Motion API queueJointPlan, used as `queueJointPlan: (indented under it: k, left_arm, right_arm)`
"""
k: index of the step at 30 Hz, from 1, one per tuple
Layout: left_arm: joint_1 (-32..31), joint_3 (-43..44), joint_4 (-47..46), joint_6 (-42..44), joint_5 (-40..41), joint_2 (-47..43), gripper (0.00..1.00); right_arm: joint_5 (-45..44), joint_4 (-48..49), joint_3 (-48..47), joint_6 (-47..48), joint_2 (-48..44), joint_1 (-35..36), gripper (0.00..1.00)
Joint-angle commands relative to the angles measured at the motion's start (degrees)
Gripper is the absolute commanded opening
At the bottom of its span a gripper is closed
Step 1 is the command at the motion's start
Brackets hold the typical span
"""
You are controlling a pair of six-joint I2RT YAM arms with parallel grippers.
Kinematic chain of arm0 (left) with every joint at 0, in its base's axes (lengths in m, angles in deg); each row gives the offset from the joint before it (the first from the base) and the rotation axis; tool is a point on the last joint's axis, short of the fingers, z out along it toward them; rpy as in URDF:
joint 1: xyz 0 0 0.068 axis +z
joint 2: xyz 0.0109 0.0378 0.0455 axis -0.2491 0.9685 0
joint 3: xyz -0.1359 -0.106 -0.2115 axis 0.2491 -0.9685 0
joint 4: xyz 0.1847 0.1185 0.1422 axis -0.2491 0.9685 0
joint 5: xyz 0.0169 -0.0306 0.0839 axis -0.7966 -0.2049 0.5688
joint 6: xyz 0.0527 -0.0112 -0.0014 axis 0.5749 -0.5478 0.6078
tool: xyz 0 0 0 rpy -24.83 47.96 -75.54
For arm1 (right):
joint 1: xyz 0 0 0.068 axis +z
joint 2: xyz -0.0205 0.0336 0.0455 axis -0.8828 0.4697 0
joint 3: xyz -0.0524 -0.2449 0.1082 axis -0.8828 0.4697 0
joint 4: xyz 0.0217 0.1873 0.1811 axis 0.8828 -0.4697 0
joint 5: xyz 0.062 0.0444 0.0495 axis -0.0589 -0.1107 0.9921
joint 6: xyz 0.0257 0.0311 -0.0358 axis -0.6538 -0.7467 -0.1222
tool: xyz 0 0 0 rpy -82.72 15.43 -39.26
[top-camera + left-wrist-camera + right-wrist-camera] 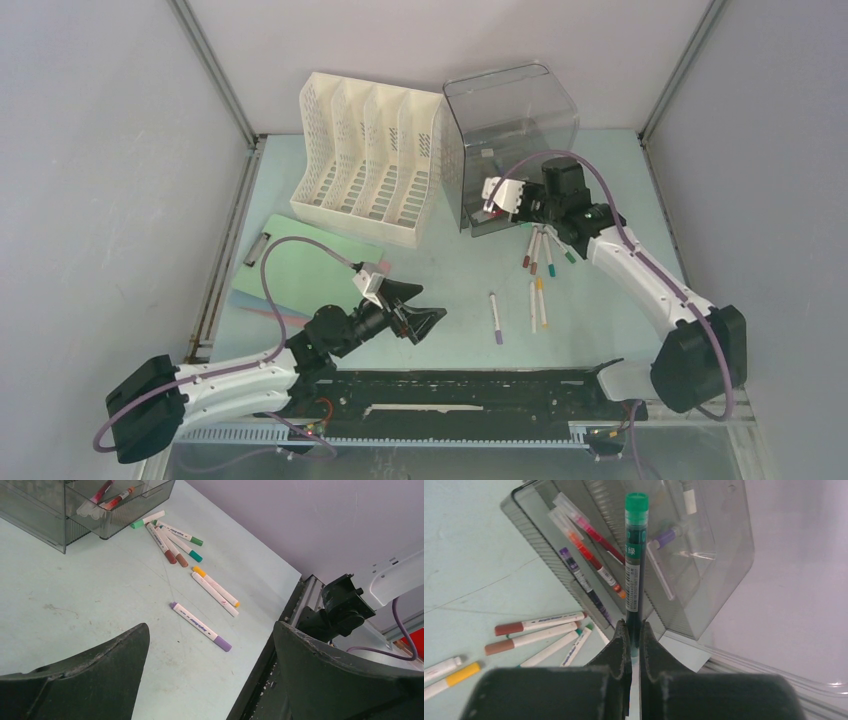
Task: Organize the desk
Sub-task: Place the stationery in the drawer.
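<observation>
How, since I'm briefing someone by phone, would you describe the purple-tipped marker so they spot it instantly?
Start at the pale green desk and find the smoky clear bin at its far edge. Closer to the near edge than the marker cluster beside it lies one white marker, by itself. Alone among the loose markers, it has purple ends.

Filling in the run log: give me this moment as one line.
right gripper: shut on green pen, at clear organizer | left gripper: open, empty, above desk | loose markers: on desk
</observation>
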Motion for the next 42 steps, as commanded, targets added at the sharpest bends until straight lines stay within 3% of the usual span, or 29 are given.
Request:
queueJointPlan:
  k: [1,22,33,42]
  left_arm:
    - [0.33,-0.30,-0.39,1.82,1.49,-0.80,1.00]
    - [0.30,-0.19,0.60,2.23,2.18,-0.80,1.00]
    - [0.30,-0.69,0.59,1.35,2.24,-1.15,1.00]
    - [0.32,-0.48,1.56,0.76,2.72,-1.50,1.00]
  right_arm:
    - [-3.18,2.42,-4.19,1.91,2.73,0.82,0.00]
    - [-10.20,7.49,-5.34,3.93,11.95,2.39,0.05]
    - [-12.77,7.42,-5.35,2.38,13.97,2.49,0.42]
    - [-10.15,2.80,-5.38,-3.49,9.88,3.02,0.49]
